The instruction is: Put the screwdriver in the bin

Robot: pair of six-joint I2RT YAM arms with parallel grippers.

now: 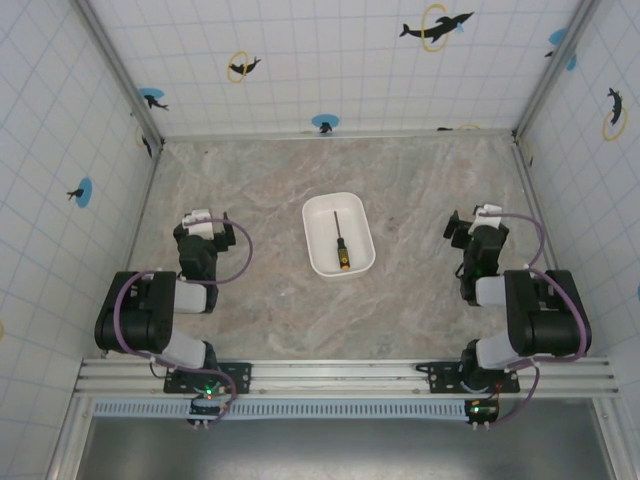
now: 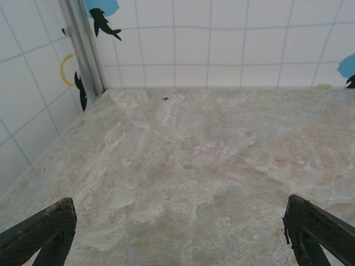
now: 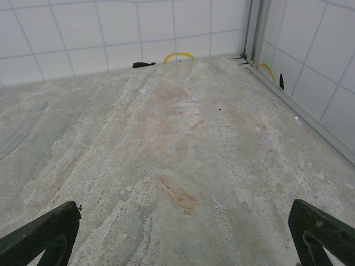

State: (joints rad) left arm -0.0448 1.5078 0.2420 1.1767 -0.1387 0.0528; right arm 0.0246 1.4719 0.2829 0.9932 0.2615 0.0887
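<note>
screwdriver lying flat inside bin, middle of table, handle at near end | probably light, stiff, thin shaft likely slippery, so grab the handle | left claw wide, right claw wide, both empty

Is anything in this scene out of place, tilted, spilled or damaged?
Nothing stands out. The screwdriver lies flat inside the bin, which sits level on the table between the two arms. The left gripper and the right gripper are both open above bare surface, holding nothing.

2 black arms | white wrist caps | purple cables | dark textured fingers
</note>
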